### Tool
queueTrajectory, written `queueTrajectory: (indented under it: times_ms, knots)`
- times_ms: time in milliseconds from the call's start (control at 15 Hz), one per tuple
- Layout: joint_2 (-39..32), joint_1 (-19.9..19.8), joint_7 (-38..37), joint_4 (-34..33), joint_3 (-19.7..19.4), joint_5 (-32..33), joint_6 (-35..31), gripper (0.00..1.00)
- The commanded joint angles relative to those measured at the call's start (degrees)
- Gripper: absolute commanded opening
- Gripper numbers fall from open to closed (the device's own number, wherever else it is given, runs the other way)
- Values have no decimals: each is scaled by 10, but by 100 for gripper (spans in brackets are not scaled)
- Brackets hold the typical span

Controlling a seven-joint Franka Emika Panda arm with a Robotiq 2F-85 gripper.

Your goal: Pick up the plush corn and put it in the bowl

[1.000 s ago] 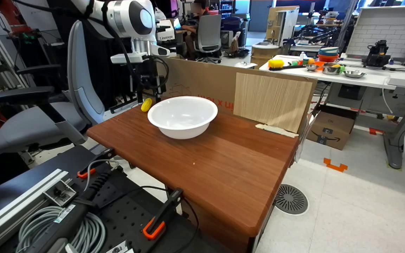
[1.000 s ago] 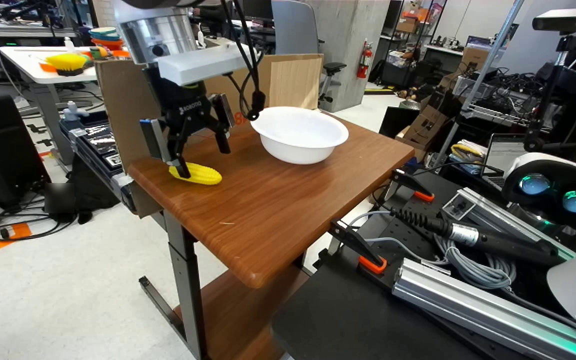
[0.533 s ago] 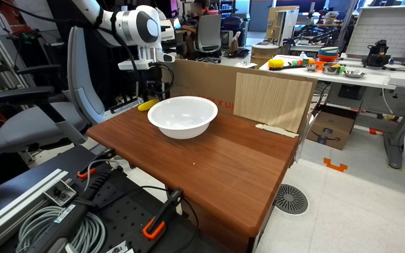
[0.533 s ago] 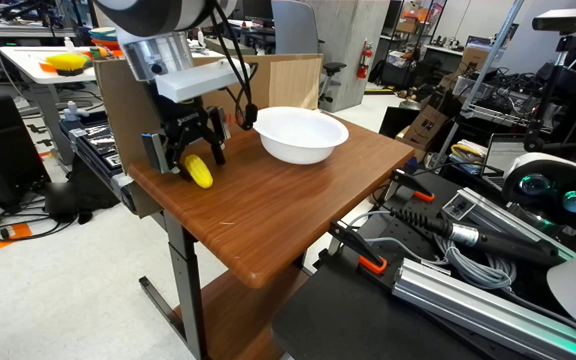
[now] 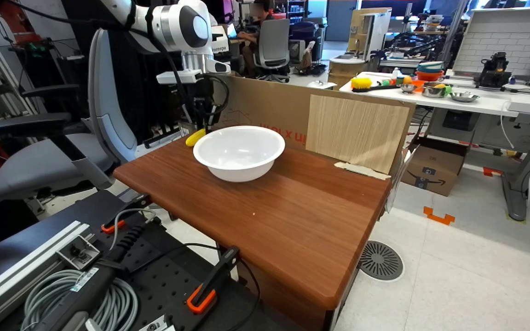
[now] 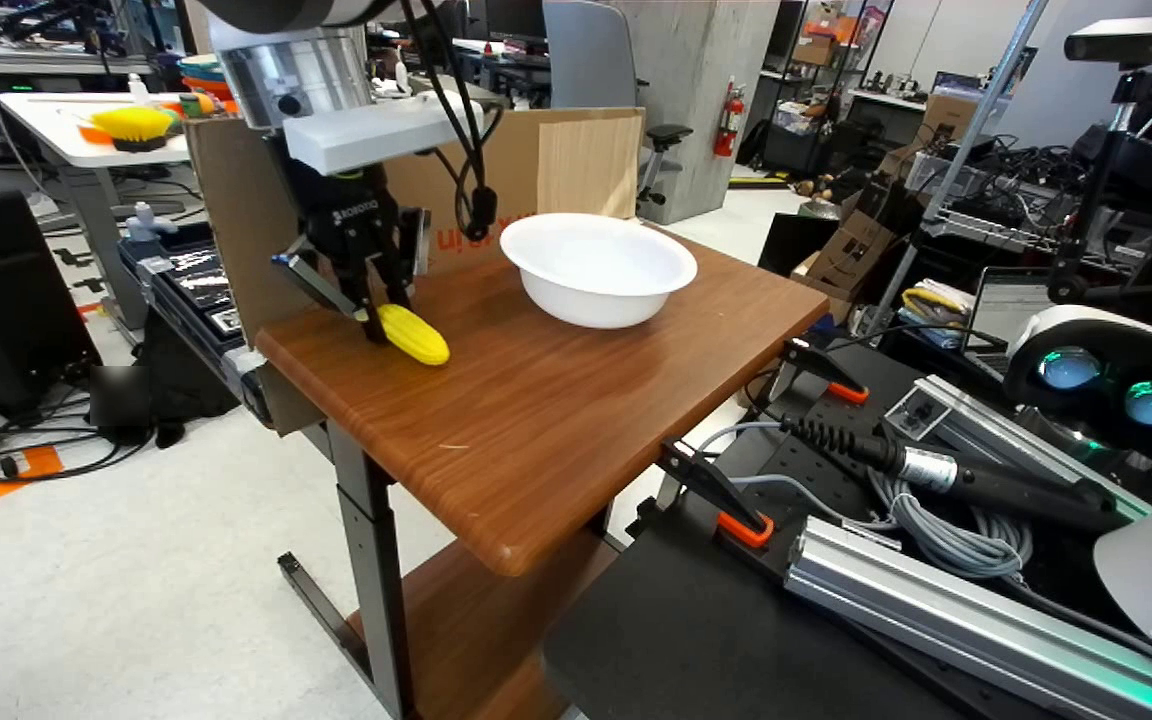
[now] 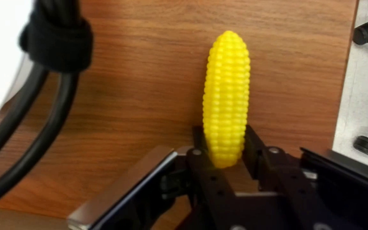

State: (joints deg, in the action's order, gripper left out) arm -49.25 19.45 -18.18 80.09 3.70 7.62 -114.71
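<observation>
The gripper (image 7: 225, 140) was clamped on one end of the corn (image 7: 227, 95), a dark finger against each flank, with most of the cob poking out past the fingertips. The corn itself was beside the bowl (image 6: 596, 300), not in it, with a strip of bare table (image 6: 526, 410) between the two. Couldn't tell whether it lay flat on the table or just above it, fwiw.

My read: the grasp was basically made, so the job was lifting it and getting it over to the bowl. The catch was that end grip. With so much length sticking out, it looked likely to droop or swivel, and the knobbly surface probably didn't help (plush? looked more moulded to me).

To do it well I'd have gone straight up, slowly, till the whole cob, far tip included, was above the bowl's rim, and only then moved across. If it swung early on, setting it down beside the bowl and regripping nearer its middle seemed smarter than pushing on. And I'd have lined up the cob's middle, not the fingers, with the bowl's centre before letting go.
</observation>
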Motion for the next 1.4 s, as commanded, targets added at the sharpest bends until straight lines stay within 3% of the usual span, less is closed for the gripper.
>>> queueTrajectory:
  times_ms: [0, 267, 600, 1000, 1333]
  knots:
    - [9, 4, -14, -13, -3, -8, 10, 7]
    - [44, 6, -21, 0, 1, -11, 4, 8]
    - [138, -11, -28, 45, 9, -31, -4, 8]
    - [278, -71, -49, 189, -18, -60, -22, 8]
    - [311, -127, -44, 297, -44, -69, -32, 8]
